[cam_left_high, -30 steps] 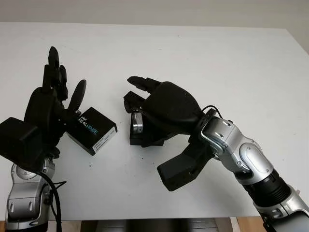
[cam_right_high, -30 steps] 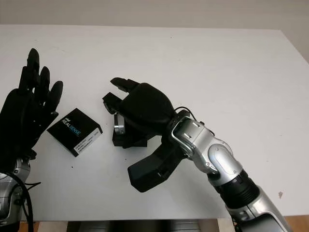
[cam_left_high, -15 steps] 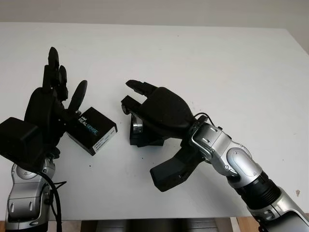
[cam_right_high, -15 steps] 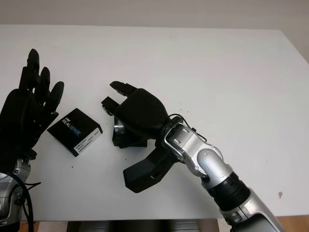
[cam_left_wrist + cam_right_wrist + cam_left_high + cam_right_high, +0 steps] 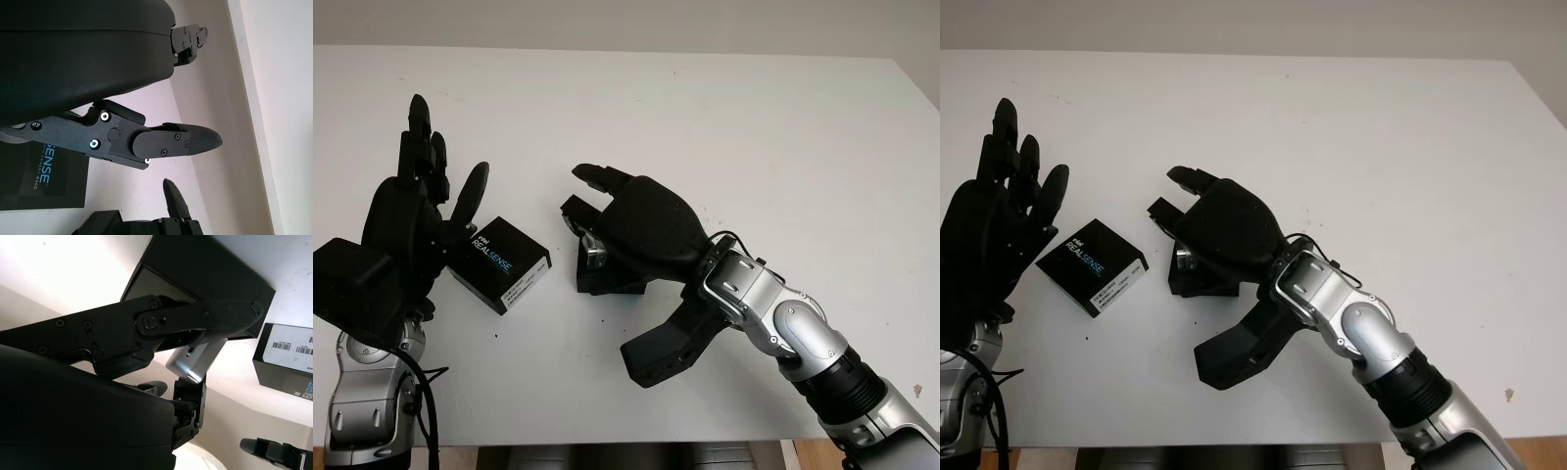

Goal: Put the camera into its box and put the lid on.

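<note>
My right hand (image 5: 590,213) is shut on the silver camera (image 5: 598,253), holding it just over the open black box (image 5: 610,281) near the table's middle. In the right wrist view the camera (image 5: 194,361) sits pinched between a finger (image 5: 205,318) and the thumb, with the box (image 5: 210,274) close behind it. Whether the camera touches the box I cannot tell. The black lid (image 5: 501,264), printed REALSENSE, lies flat to the left of the box. My left hand (image 5: 445,157) is open and raised at the far left, just beside the lid (image 5: 41,178).
The white table (image 5: 783,127) stretches free to the right and towards the back. Its front edge runs close below both arms. My right forearm (image 5: 783,328) crosses the front right of the table.
My right hand has shifted slightly left and lowered the camera closer to the box, so less of the camera shows. The left hand and the lid have not moved.
</note>
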